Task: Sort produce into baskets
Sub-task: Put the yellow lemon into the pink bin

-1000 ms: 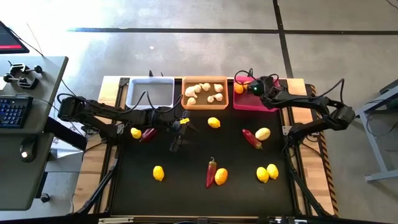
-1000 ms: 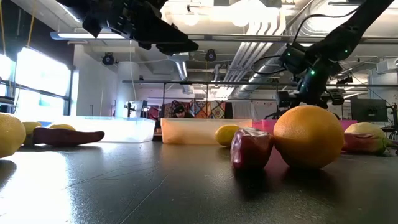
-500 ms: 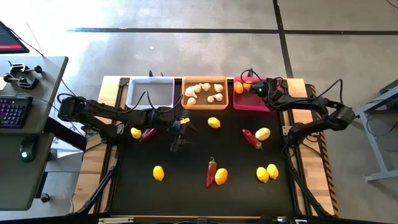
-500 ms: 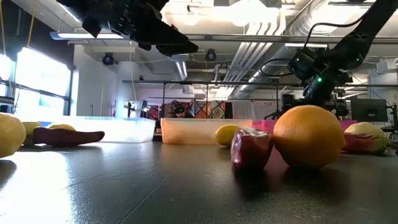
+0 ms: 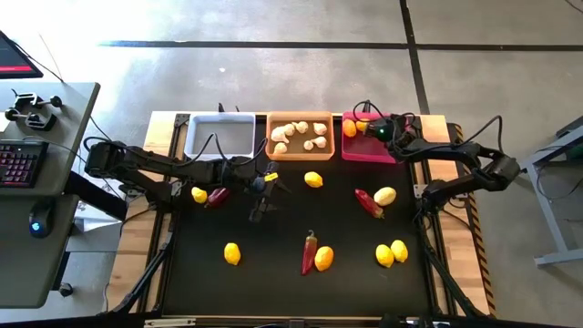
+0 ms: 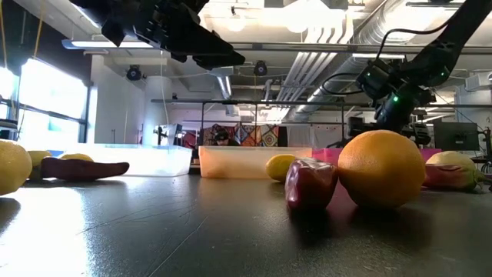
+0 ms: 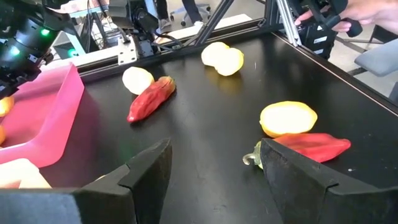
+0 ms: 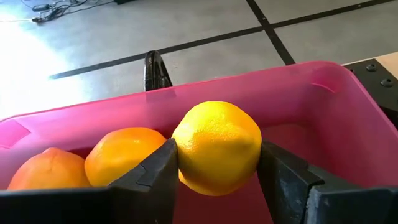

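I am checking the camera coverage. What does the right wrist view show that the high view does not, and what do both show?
Only the right wrist view shows the right hand shut on a round orange, beside two orange fruits in the bin. Only the high view shows the white plastic bin, the orange plastic bin, the loose produce on the black table and the left hand waiting over it. Both show the magenta pink plastic bin.
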